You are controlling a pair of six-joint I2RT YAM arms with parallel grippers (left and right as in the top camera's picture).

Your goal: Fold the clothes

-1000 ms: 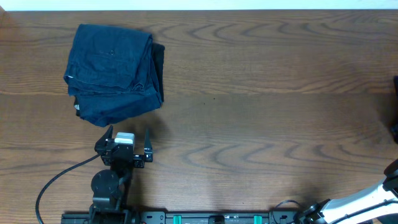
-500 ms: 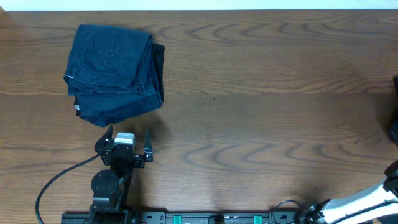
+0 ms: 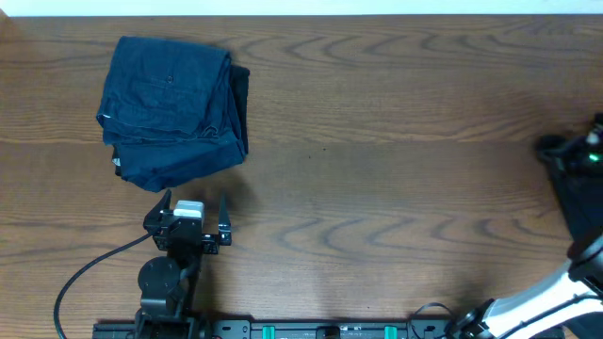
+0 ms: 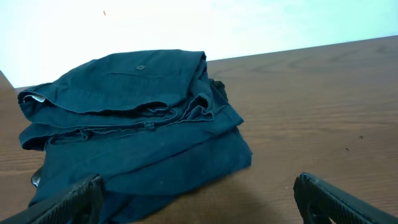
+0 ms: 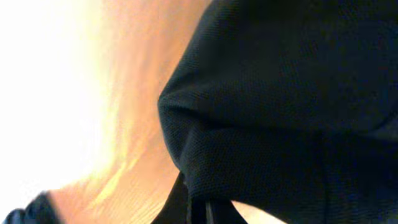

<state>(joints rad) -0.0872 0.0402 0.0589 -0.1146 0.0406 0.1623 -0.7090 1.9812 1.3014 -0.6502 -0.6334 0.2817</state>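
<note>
Looking from overhead, the one change is at the right edge: a second ago only a sliver of black showed there, and now the right gripper [image 3: 563,151] has come into the picture with the shirt [image 3: 582,207] trailing from it as a dark sheet towards the near right corner. Most of the shirt runs off the edge of the picture, so its lie cannot be judged. The left gripper [image 3: 197,198] has not moved; it sits low on the left, jaws spread wide and empty, just in front of the denim stack [image 3: 170,108] at the far left. The middle of the table [image 3: 396,141] between the two arms is bare wood. From the left wrist, the denim stack [image 4: 137,124] fills the left half, folded and apart from the two spread fingers [image 4: 68,202]; nothing lies between them. From the right wrist, black knit shirt [image 5: 280,93] covers about the right half of the picture, bunched into a fold that runs down to the right gripper [image 5: 198,208], whose jaws are pressed together on a pinch of the cloth, with bright table behind. By my reading the shirt has only just been seized and is being drawn in, so the folding proper is not begun: it should next be spread flat on the bare wood
</note>
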